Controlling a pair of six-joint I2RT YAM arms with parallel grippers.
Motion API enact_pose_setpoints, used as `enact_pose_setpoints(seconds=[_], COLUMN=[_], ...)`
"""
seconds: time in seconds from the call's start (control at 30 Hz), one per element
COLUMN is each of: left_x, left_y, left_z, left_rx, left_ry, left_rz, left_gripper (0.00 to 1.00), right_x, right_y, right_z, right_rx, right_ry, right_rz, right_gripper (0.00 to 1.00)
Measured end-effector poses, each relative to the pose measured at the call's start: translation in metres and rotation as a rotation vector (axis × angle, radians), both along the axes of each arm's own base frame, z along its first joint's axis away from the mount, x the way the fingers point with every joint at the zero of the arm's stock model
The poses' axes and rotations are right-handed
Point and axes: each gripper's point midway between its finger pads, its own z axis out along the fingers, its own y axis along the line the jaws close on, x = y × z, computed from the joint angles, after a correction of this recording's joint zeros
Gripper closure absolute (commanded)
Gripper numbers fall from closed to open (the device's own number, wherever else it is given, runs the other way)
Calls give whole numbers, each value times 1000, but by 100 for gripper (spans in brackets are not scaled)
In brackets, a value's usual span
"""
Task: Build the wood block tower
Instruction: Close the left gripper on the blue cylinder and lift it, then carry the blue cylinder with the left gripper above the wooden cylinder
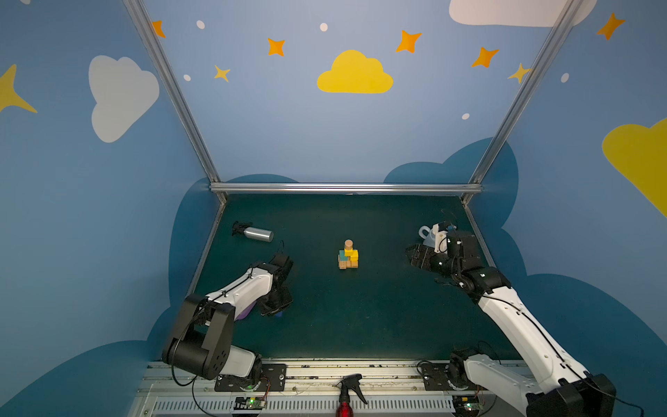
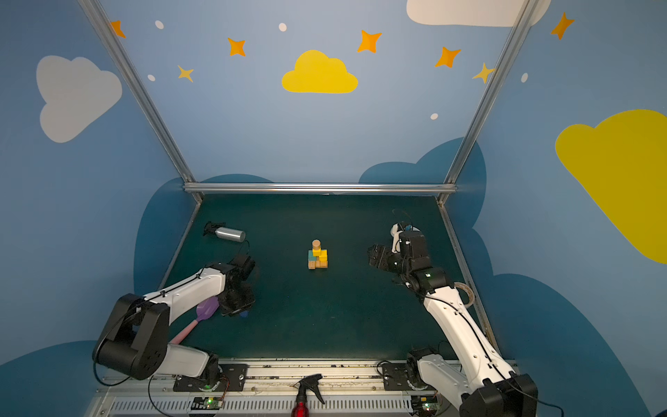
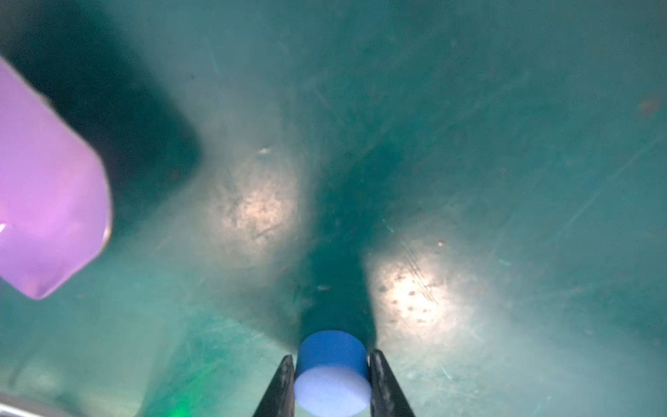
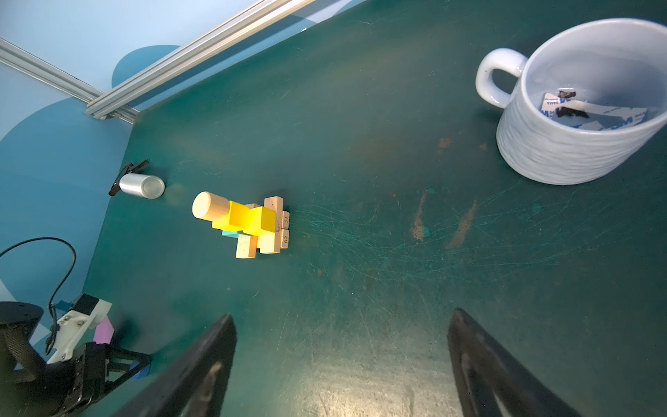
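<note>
Where the left gripper [image 3: 332, 355] hangs low over the green table [image 3: 505, 144], its fingers [image 3: 281, 390] pinch a short blue wooden cylinder [image 3: 332, 375] between them. The right gripper [image 4: 343, 314] gapes wide, empty.

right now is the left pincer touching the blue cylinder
Touching. The left wrist view shows the blue cylinder sitting in the left pincer, both jaws flush against its sides with no gap visible.
</note>
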Motion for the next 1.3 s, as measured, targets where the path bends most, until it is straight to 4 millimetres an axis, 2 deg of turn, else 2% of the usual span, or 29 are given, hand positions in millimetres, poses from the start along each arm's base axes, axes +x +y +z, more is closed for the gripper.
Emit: enact_pose_setpoints(seconds=[0.1,0.23,0.5,0.63,0.8,1.03,1.13,1.3], left_x=[6,28,89,125,159,202,216,223], left_y=[-3,-12,-37,-60,-99,-168,-196,-224], left_z=[11,41,117,146,161,174,179,178], left_rx=[-15,-47,-99,-105,-108,-93,-92,-94], left_ry=[-20,-92,-245,-291,-305,-328,-345,-345], left_rz=[-5,-30,-122,-200,-303,-459,-515,-573], left_gripper=[87,88,90,91,92,92,92,92], right_x=[0,0,1,1,2,2,2,2], right_y=[0,1,2,3,2,2,1,1], right_z=[0,-1,-5,-7,-8,-7,-7,-7], right_rx=[2,3,2,3,6,11,13,15], right_ry=[1,4,18,27,28,30,30,30], right_rz=[2,5,8,12,12,13,12,13], right_gripper=[10,10,10,10,10,10,10,10])
